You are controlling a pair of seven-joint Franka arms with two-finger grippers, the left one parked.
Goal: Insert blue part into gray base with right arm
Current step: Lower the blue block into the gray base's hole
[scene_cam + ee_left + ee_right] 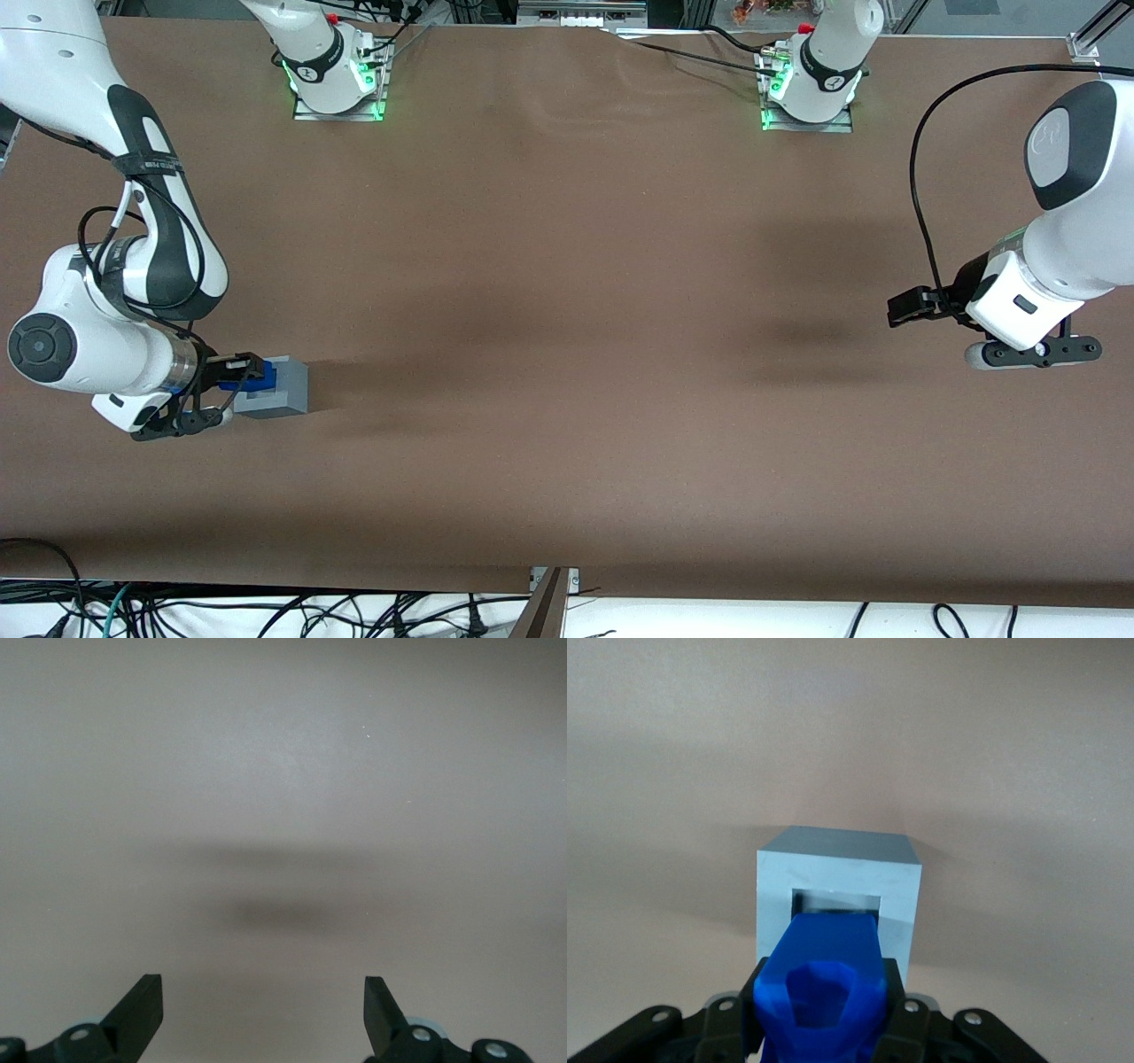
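With the gripper point(824, 1028) pinching the blue part point(822, 979) just above the gray base point(837, 895), its tip at the recess point(833, 902), it should descend squarely and slowly.

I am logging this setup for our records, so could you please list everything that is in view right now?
blue part: one, bright blue, held in the gripper directly above the gray base's recess, its lower end at the opening.
gray base: one, light gray cube with a square recess in its top, on the table toward the working arm's end.
table: one, brown surface carrying the base and both arm mounts.
cables: several, black, along the table edge nearest the front camera.
right arm: one, white with black bands, bent low over the base.
gripper: one, black, shut on the blue part just above the base.
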